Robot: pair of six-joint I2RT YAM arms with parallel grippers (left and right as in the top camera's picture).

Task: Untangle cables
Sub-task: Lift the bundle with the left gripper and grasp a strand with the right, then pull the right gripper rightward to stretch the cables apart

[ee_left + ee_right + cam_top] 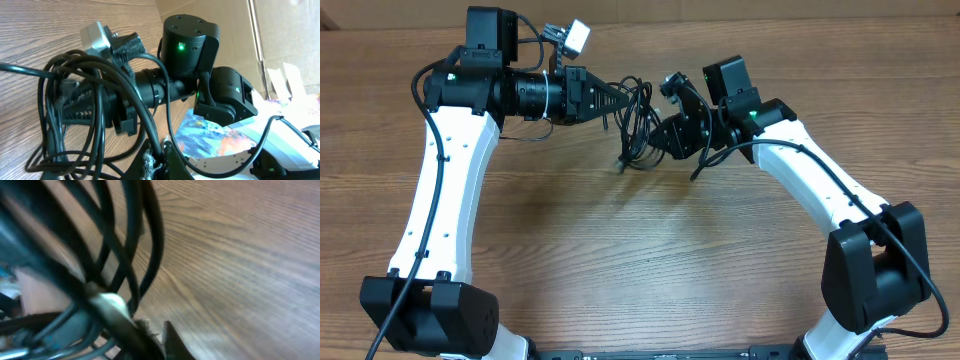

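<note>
A tangle of thin black cables (638, 122) hangs between my two grippers near the table's far middle. My left gripper (623, 100) reaches in from the left. In the left wrist view it (161, 159) is shut on one strand, and the cable loops (95, 100) spread to the left around the right arm's fingers (75, 106). My right gripper (658, 135) reaches in from the right. In the blurred right wrist view it (157, 342) looks shut on a cable with a silvery plug (107, 301), under several strands (127, 235).
The wooden table (620, 250) stretches in front of the tangle. A cardboard wall (290, 30) and colourful paper (220, 135) lie beyond the right arm. The right arm's thicker black wire (740, 150) curves near its wrist.
</note>
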